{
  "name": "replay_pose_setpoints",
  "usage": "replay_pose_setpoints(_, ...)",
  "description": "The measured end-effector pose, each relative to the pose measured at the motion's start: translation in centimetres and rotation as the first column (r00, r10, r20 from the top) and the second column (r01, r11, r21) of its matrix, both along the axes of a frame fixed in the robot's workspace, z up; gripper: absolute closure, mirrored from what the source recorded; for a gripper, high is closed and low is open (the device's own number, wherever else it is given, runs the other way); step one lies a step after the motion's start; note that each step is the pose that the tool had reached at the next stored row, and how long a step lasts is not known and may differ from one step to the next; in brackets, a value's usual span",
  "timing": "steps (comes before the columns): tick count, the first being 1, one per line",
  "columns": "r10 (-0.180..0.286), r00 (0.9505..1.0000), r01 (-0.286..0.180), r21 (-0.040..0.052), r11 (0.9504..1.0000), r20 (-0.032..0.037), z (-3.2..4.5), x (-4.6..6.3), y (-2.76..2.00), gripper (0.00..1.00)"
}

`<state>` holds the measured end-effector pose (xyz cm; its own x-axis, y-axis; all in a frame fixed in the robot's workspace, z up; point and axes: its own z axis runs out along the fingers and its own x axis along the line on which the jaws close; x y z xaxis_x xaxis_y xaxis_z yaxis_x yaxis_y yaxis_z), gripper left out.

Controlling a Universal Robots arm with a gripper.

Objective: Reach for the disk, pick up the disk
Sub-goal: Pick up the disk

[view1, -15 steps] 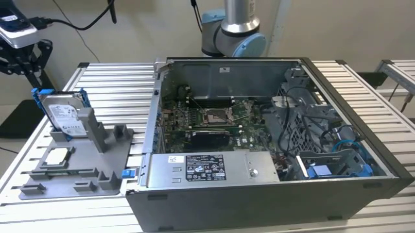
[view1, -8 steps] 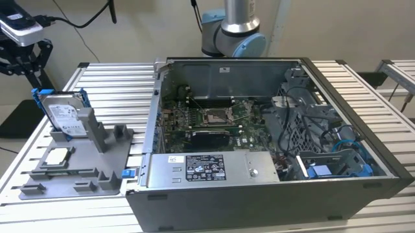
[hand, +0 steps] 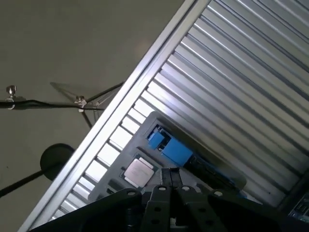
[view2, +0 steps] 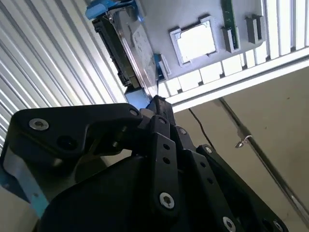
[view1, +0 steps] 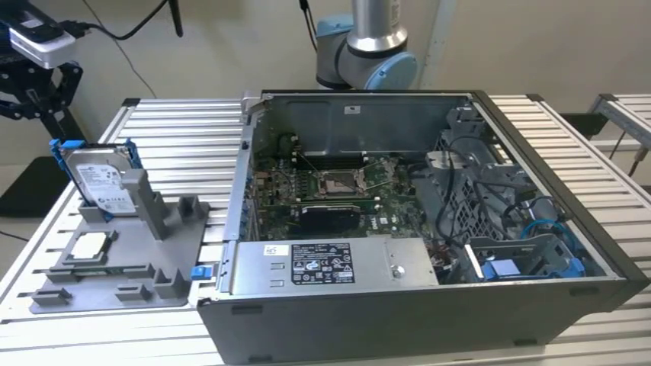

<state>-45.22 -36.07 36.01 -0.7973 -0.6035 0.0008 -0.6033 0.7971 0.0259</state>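
Here, the disk [view1: 99, 177] stands on edge in the grey holder [view1: 112, 267] on the slatted surface [view1: 183, 126], at the exterior view's left. In the first wrist view the gripper [hand: 171, 175], fingertips pressed together and empty, hangs above it and apart. The disk is probably stiff, dense, smooth-faced and shock-sensitive. The flat faces near its free upper edge seem the best hold.
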Motion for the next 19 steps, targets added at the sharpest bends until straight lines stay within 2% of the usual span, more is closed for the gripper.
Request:
replay_pose_setpoints(4, 0.073, 0.9973, -0.073, -0.0003, 0.9973, 0.0050, 0.00, 0.00, 0.00, 1.00)
replay_pose_setpoints(7, 0.128, 0.9918, -0.128, -0.0005, 0.9918, 0.0067, -0.01, 0.00, 0.00, 1.00)
replay_pose_setpoints(16, 0.255, 0.9669, -0.255, -0.0028, 0.9670, 0.0182, -0.03, 0.00, 0.01, 1.00)
replay_pose_setpoints(19, 0.296, 0.9548, -0.296, -0.0033, 0.9550, 0.0198, -0.03, 0.00, 0.01, 1.00)
